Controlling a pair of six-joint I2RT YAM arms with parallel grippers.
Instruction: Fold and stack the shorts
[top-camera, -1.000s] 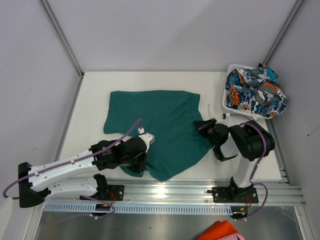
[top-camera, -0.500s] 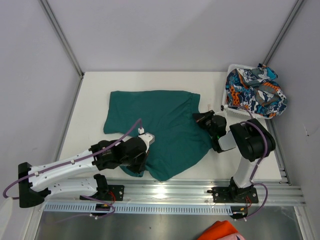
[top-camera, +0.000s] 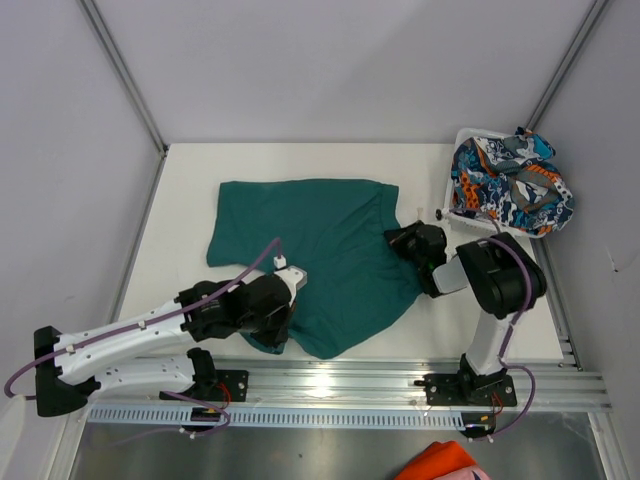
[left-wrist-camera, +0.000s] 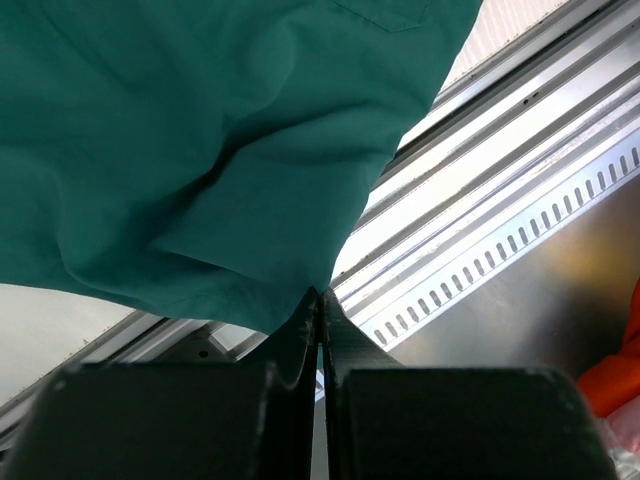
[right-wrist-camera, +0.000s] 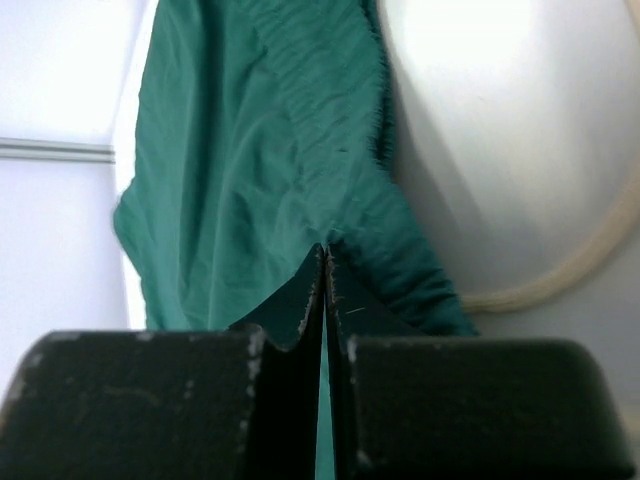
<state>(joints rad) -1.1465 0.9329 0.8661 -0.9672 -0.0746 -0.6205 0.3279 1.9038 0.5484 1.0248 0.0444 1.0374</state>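
We're mid first fold: left hand (left-wrist-camera: 321, 298) pinches teal shorts (top-camera: 310, 240) at 6 o'clock hem, right hand (right-wrist-camera: 325, 252) slides over 3 o'clock waistband; next probably lift both toward 10 o'clock.

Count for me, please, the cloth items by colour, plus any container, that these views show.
teal-green shorts: 1
printed shorts: 1
orange cloth: 1
white basket: 1
Total: 4

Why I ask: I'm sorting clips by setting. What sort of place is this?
Probably a robot test cell, not a home: white table boxed in by plain grey panels, metal mounting rail along its near edge, teal shorts spread on it.
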